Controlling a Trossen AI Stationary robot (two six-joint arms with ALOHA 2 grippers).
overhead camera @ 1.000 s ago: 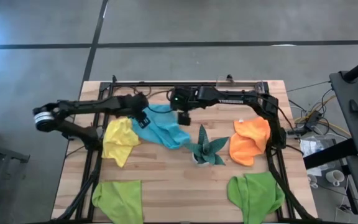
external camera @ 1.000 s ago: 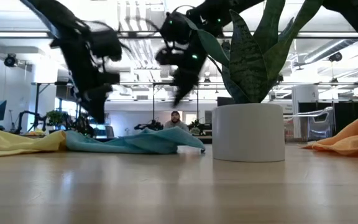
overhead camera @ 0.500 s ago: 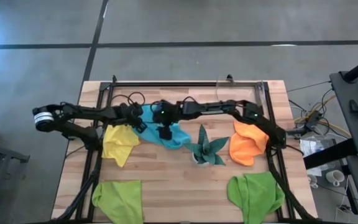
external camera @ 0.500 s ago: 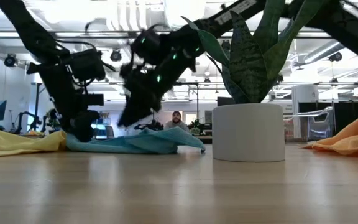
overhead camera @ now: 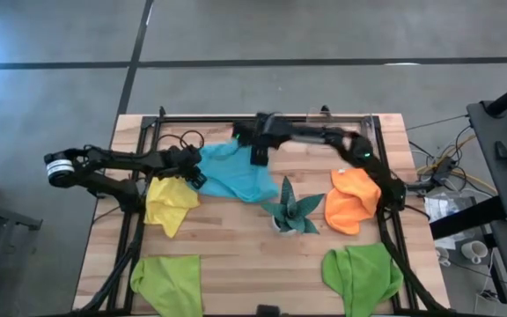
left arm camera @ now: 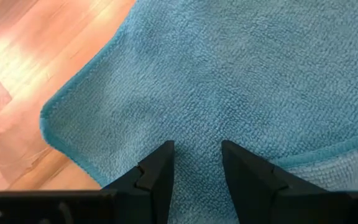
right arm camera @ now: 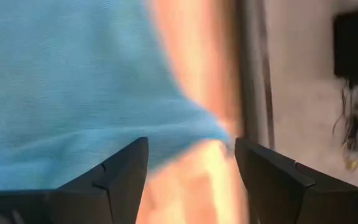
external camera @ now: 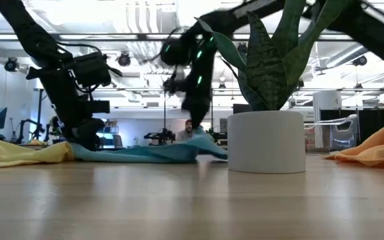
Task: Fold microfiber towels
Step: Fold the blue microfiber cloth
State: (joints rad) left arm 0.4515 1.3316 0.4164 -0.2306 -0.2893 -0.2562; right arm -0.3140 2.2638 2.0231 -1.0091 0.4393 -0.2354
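Observation:
The light blue towel (overhead camera: 234, 176) lies mostly flat at the table's far middle and also shows in the low view (external camera: 139, 153). My left gripper (overhead camera: 196, 172) is down on its left part, fingers a little apart (left arm camera: 197, 163). My right gripper (overhead camera: 258, 154) is open over the towel's far edge (right arm camera: 191, 149), and it stands above the cloth in the low view (external camera: 195, 100). The yellow towel (overhead camera: 170, 201), the orange towel (overhead camera: 353, 201) and two lime green towels (overhead camera: 167, 282) (overhead camera: 363, 275) lie crumpled on the table. My left gripper comes from above and sets both fingertips (left arm camera: 160, 163) on the light blue towel a short way in from its left corner (left arm camera: 58, 121). A strip of cloth shows in the gap between them. The towel lies on the table under them. My right gripper: I cannot tell whether it touches the towel.
A dark teal spiky plant (overhead camera: 290, 211) in a white pot (external camera: 267, 141) stands just right of the blue towel. A black metal frame (overhead camera: 236, 119) runs along the table's far and side edges. A person shows far off in the room (external camera: 189, 127).
My left gripper has come down onto the blue towel's left part and stayed there. My right gripper dipped to the towel's middle, then went up and toward the table's far edge. The towel's far and right parts have spread out, while its left part has stayed in place.

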